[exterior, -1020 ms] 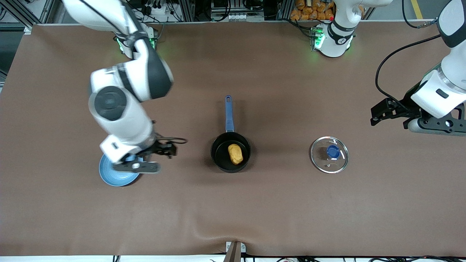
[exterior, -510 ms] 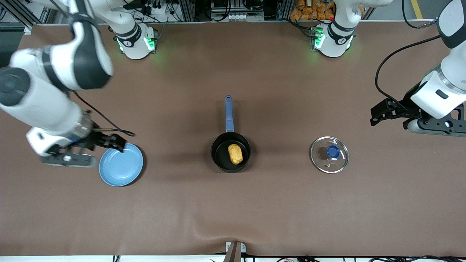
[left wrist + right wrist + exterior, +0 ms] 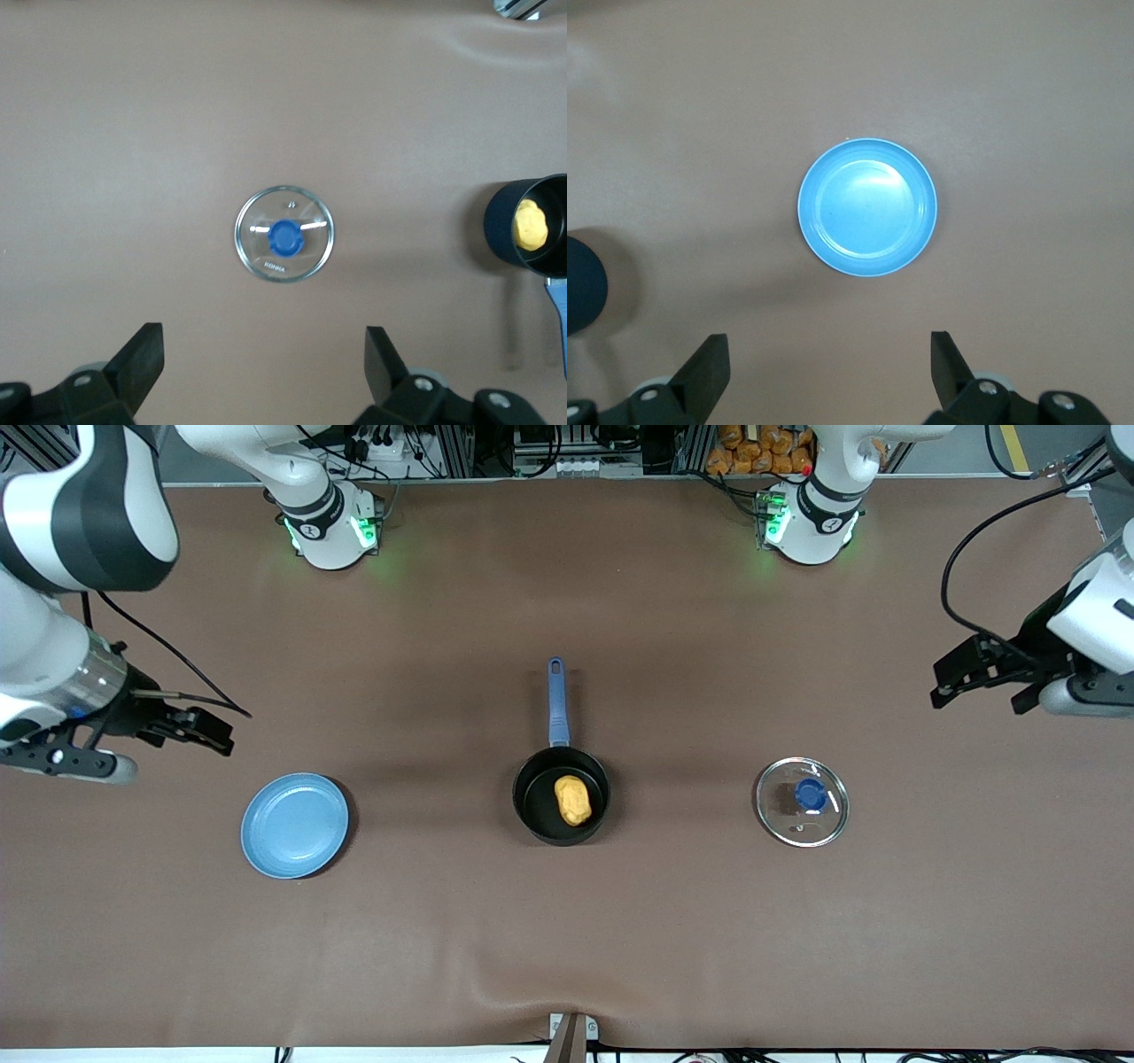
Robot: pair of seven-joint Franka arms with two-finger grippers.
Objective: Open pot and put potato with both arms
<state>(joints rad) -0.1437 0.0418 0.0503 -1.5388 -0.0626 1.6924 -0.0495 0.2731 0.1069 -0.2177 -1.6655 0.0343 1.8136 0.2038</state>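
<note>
The black pot [image 3: 561, 808] with its blue handle [image 3: 556, 701] stands open at the table's middle, and the yellow-orange potato [image 3: 573, 799] lies in it. The glass lid [image 3: 802, 802] with the blue knob lies flat on the table beside the pot, toward the left arm's end. My left gripper [image 3: 957, 677] is open and empty, up in the air near the left arm's end; its wrist view shows the lid [image 3: 284, 235], the pot [image 3: 505, 232] and the potato [image 3: 530, 226]. My right gripper [image 3: 208, 733] is open and empty, in the air near the right arm's end.
A light-blue plate [image 3: 295, 837] lies empty on the table toward the right arm's end; it also shows in the right wrist view [image 3: 868, 206]. The brown mat has a small ridge [image 3: 567, 992] at the edge nearest the camera.
My right gripper has swung from over the plate out toward the right arm's end of the table, leaving the plate uncovered. My left gripper has drifted slightly outward. Pot, potato and lid have not moved.
</note>
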